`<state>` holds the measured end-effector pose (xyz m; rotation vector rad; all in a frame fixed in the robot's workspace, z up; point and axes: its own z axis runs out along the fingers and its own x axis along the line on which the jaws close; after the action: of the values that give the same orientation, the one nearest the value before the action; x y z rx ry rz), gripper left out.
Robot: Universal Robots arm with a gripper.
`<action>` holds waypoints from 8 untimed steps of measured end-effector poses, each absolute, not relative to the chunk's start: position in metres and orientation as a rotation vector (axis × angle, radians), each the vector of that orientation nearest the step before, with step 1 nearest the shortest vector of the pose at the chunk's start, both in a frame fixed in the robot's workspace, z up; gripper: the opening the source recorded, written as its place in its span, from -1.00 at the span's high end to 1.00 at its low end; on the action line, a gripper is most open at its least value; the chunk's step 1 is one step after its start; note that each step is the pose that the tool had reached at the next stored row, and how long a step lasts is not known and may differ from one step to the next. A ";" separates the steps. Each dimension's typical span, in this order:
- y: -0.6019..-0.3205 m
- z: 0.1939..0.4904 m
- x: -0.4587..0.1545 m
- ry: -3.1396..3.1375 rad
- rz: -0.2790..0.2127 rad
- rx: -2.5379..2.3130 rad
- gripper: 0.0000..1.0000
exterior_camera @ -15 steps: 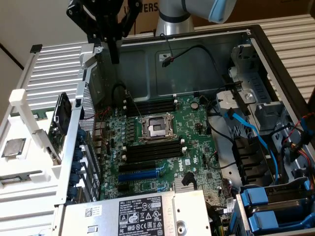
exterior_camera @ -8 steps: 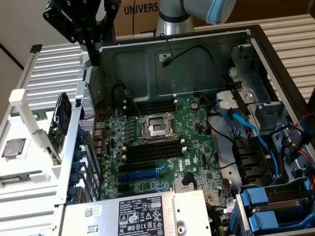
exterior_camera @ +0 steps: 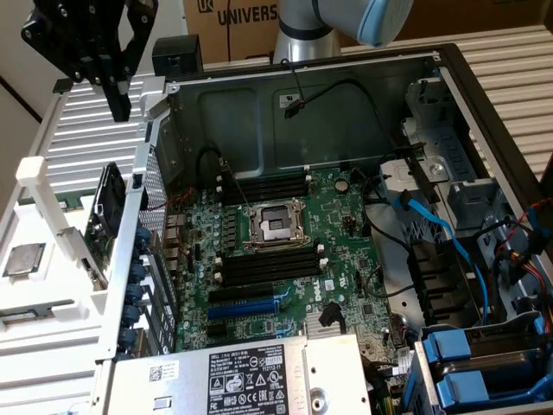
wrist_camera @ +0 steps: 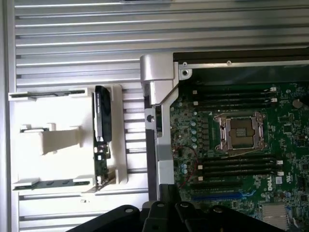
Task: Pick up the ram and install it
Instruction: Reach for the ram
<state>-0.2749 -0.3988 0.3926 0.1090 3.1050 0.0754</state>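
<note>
My black gripper (exterior_camera: 91,91) hangs high at the exterior view's left, above a white holder rack (exterior_camera: 39,173) that stands outside the open computer case. Its fingers are closed, with nothing between them. In the rack a thin greenish stick stands on edge; it looks like the ram (exterior_camera: 60,201) (wrist_camera: 48,94). A second thin stick (wrist_camera: 50,183) sits in another slot of the rack. On the green motherboard (exterior_camera: 346,225), long black memory slots (exterior_camera: 268,186) (wrist_camera: 231,94) lie on both sides of the CPU socket (exterior_camera: 276,225). Those slots hold no stick.
A black card with a fan (exterior_camera: 104,216) (wrist_camera: 101,121) stands on edge in the rack, and a CPU chip (exterior_camera: 24,258) lies beside it. The metal case wall (exterior_camera: 143,216) separates the rack from the motherboard. Cables, blue drive bays (exterior_camera: 467,363) and a power supply (exterior_camera: 251,376) crowd the case.
</note>
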 end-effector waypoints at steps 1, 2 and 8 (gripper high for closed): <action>-0.399 0.393 -0.284 3.105 0.075 0.109 0.79; -0.399 0.393 -0.286 3.105 0.075 0.109 0.79; -0.399 0.392 -0.304 3.095 0.076 0.109 0.79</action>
<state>-0.3040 -0.3988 0.3920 0.1086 3.0947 0.0757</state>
